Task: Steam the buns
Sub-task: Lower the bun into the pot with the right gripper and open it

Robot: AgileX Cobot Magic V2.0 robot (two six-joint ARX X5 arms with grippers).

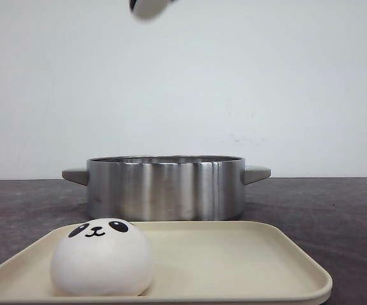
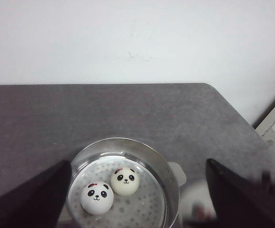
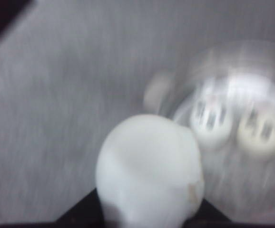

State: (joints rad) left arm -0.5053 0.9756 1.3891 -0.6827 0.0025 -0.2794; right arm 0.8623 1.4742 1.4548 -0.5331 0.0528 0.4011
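- Two buns already sit inside the pot, side by side on its perforated steaming plate, both with their panda faces up.
- A third bun is in the air, carried by the right gripper. The right wrist view shows it filling the space just ahead of the fingers, which are closed against its base; the bun's flank looks slightly dented.
- That view is badly blurred, so the grip can only be read roughly. The carried bun seems to be near the pot and off to one side of its rim, not yet above the opening, with the two buns in the pot visible beyond it.
- In the front view a white and dark shape at the very top, above the pot, may be that carried bun, but too little of it shows to be sure.
- A fourth bun rests on the cream tray in front of the pot, near the tray's left side, face up and untouched.
- The left gripper hangs high above the pot, looking down into it. Its two dark fingers stand wide apart on either side of the pot and nothing is between them.
- By my count the job is about half done: two buns are placed, one is on its way, and one is not yet picked up.
- What is left, as I judge it, is to set the carried bun into the pot beside the other two, then fetch the last one from the tray.
- No lid shows in any view, so I cannot tell whether covering the pot is part of what remains.
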